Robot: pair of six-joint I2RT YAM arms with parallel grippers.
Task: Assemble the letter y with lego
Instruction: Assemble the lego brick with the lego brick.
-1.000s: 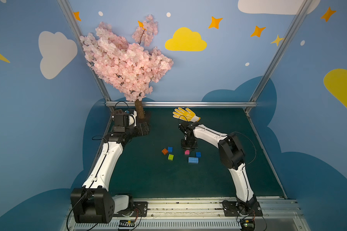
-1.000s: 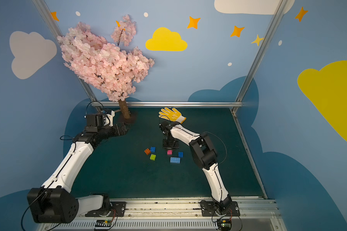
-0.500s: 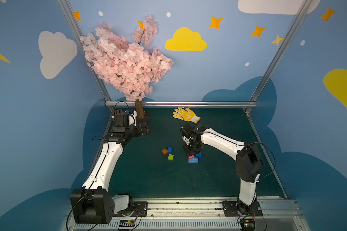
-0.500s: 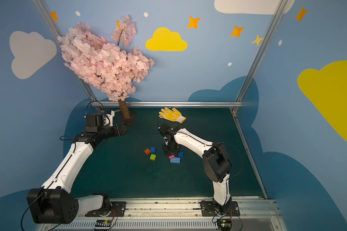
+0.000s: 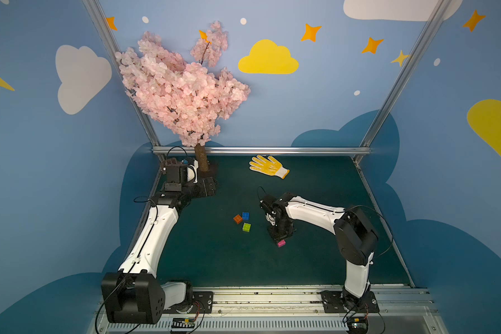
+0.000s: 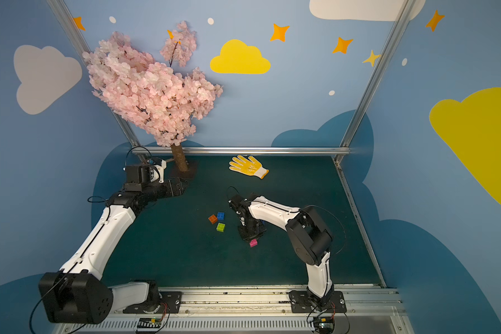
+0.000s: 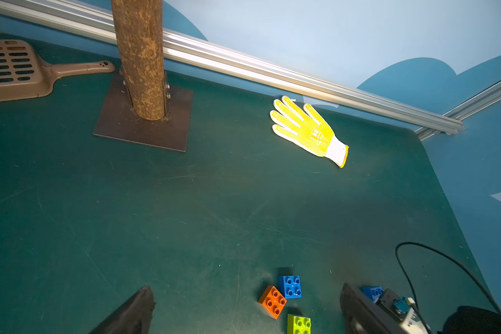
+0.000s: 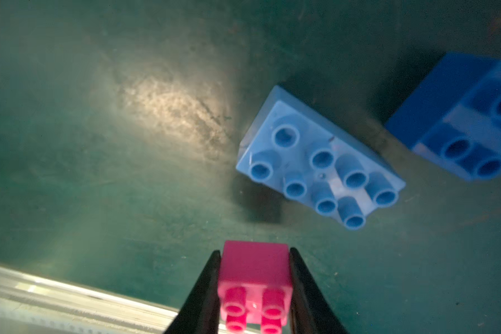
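The right gripper (image 8: 254, 254) points down at the green mat (image 5: 315, 245), its two black fingers (image 8: 203, 292) pinching a pink lego brick (image 8: 255, 271) by its side walls, studs facing the wrist camera. In both top views the pink brick (image 5: 281, 243) shows just under the gripper's tip, near the middle of the mat. Whether it touches the mat cannot be told.

In the right wrist view, a longer light blue brick (image 8: 318, 162) lies studs-up just beyond the pink one, and a dark blue square brick (image 8: 469, 121) lies close beside it, not touching.

To the left of that arm sit three single bricks: orange (image 5: 237, 219) and a second dark blue (image 5: 245, 215) nearly touching, and lime green (image 5: 246, 227) just in front of them. No two of the bricks are joined.

The left gripper (image 7: 245, 289) hangs near the base of the pink blossom tree (image 5: 182, 92), jaws spread wide and holding nothing.

A yellow glove (image 5: 268, 166) lies palm-up by the back rail, and a brown slotted scoop (image 7: 12, 69) rests to the left of the tree trunk.
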